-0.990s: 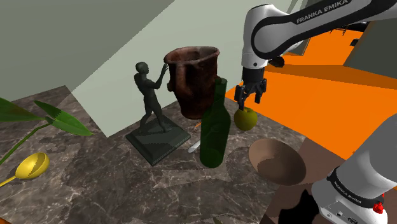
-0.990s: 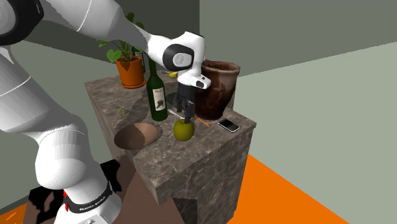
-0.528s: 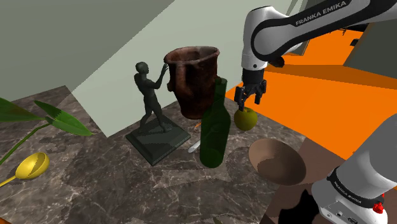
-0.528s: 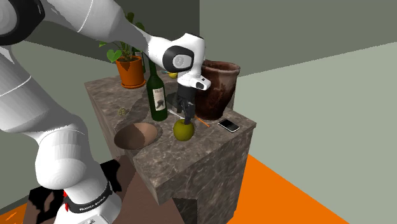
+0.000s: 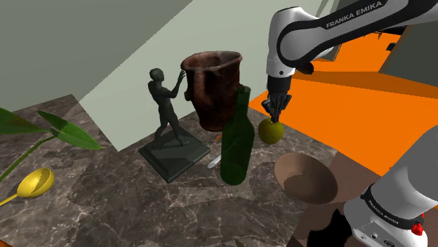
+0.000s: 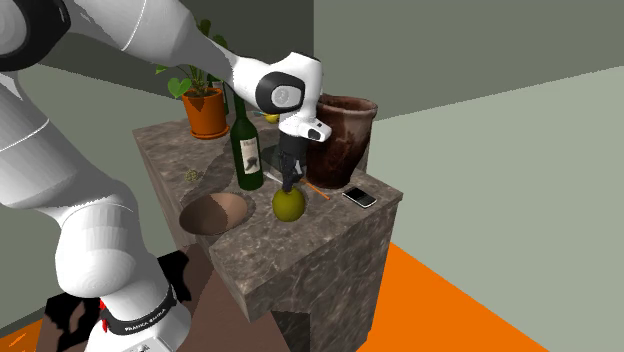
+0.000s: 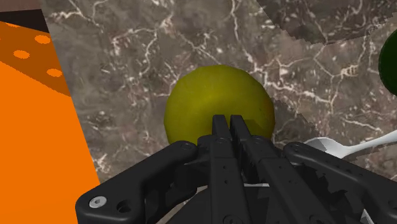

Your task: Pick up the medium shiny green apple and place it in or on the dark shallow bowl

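A yellow-green apple (image 5: pixel 271 131) (image 6: pixel 289 205) (image 7: pixel 210 102) rests on the dark marble counter (image 5: pixel 140 203), near its edge. My black gripper (image 5: pixel 274 112) (image 6: pixel 290 182) (image 7: pixel 228 121) hangs straight above the apple, its tips at the top of the fruit. The two fingers meet with nothing clasped between them, and the apple lies beyond them. The brown shallow bowl (image 5: pixel 306 179) (image 6: pixel 213 213) sits empty on the counter between the apple and my stand.
A tall green bottle (image 5: pixel 237 140) (image 6: pixel 246 150) stands close beside the apple. Behind it are a brown urn (image 5: pixel 213 88), a dark statue (image 5: pixel 167 119) and a potted plant (image 6: pixel 208 112). A phone (image 6: pixel 359 196) and a white spoon (image 7: pixel 337 147) lie nearby. Orange floor lies past the counter's edge.
The fingers, spread apart over the apple in the earlier frames, have come together above it. The arm has lowered slightly, and the apple has not moved.
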